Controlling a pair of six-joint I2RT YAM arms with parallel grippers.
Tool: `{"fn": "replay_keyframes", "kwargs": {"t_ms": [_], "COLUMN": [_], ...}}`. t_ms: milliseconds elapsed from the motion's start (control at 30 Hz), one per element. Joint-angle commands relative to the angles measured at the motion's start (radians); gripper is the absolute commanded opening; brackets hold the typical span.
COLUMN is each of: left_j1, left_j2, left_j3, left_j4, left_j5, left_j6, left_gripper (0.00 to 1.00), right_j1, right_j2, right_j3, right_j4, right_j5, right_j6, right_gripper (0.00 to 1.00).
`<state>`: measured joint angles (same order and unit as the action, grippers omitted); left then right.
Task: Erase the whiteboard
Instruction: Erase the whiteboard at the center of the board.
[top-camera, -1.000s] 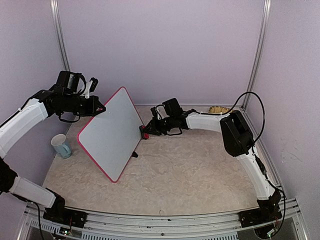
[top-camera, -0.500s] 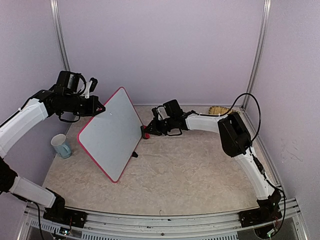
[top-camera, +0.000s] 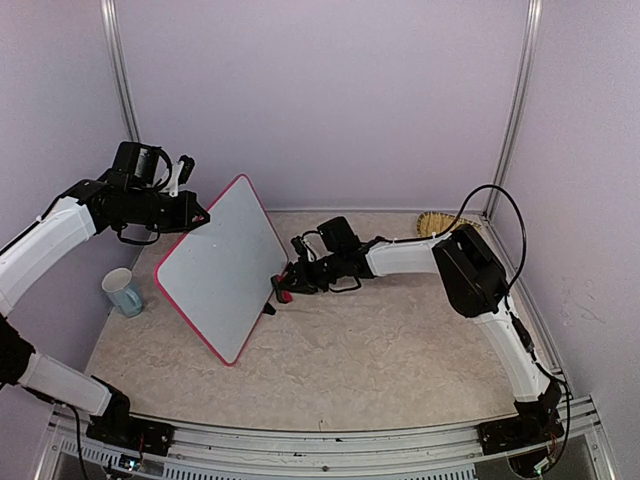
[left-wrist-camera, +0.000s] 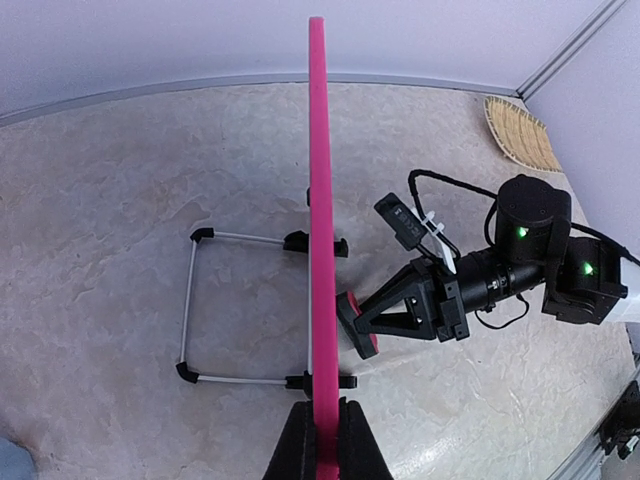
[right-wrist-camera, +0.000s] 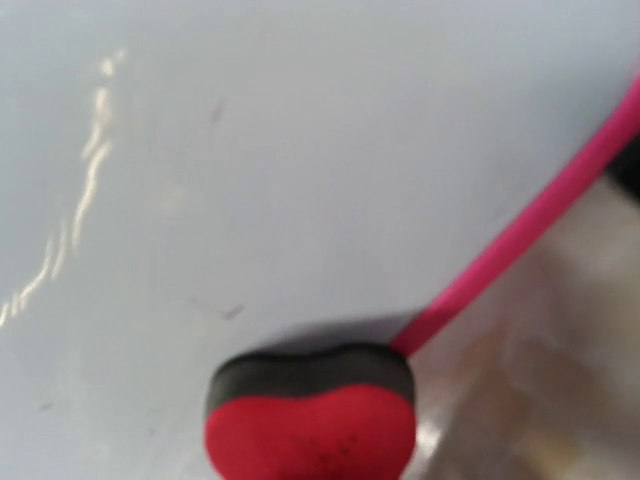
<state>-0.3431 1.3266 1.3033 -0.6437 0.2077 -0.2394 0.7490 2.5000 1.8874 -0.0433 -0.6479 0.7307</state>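
The whiteboard (top-camera: 220, 262), white with a pink-red frame, stands tilted on the table at the left. My left gripper (top-camera: 203, 219) is shut on its upper left edge; in the left wrist view the frame (left-wrist-camera: 318, 200) runs edge-on between my black fingers (left-wrist-camera: 296, 445). My right gripper (top-camera: 292, 281) is shut on a red heart-shaped eraser (top-camera: 283, 292) with a black felt side. The felt lies against the board's face close to its right edge (right-wrist-camera: 530, 232). The eraser (right-wrist-camera: 310, 415) fills the bottom of the right wrist view and hides my fingers. Faint marks (right-wrist-camera: 230, 312) show on the board (right-wrist-camera: 250, 140).
A light blue mug (top-camera: 123, 292) stands left of the board. A woven yellow mat (top-camera: 437, 219) lies at the back right corner. Behind the board its wire stand (left-wrist-camera: 190, 300) rests on the marbled table (top-camera: 380, 340). Walls close in on three sides.
My right gripper has carried the eraser left and toward the near side along the board's right edge. The left arm and the board have not moved.
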Motion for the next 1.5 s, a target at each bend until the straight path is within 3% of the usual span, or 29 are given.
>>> {"fn": "replay_keyframes", "kwargs": {"t_ms": [0, 633, 900, 1467], "left_j1": [-0.019, -0.019, -0.019, 0.01], "left_j2": [0.011, 0.009, 0.012, 0.123], "left_j3": [-0.004, -0.007, 0.004, 0.168], "left_j4": [-0.004, -0.005, -0.01, 0.004], "left_j5": [0.055, 0.051, 0.021, 0.027], "left_j6": [0.035, 0.035, 0.037, 0.025], "left_gripper": [0.0, 0.0, 0.0, 0.0], "right_j1": [0.065, 0.071, 0.042, -0.033], "right_j2": [-0.017, -0.083, -0.167, -0.544], "right_j3": [-0.03, -0.039, 0.024, -0.431], "right_j4": [0.022, 0.024, -0.088, -0.075], "right_j5": [-0.07, -0.101, 0.097, 0.3], "right_j6": [0.002, -0.021, -0.157, -0.35], "right_gripper": [0.06, 0.05, 0.06, 0.06]}}
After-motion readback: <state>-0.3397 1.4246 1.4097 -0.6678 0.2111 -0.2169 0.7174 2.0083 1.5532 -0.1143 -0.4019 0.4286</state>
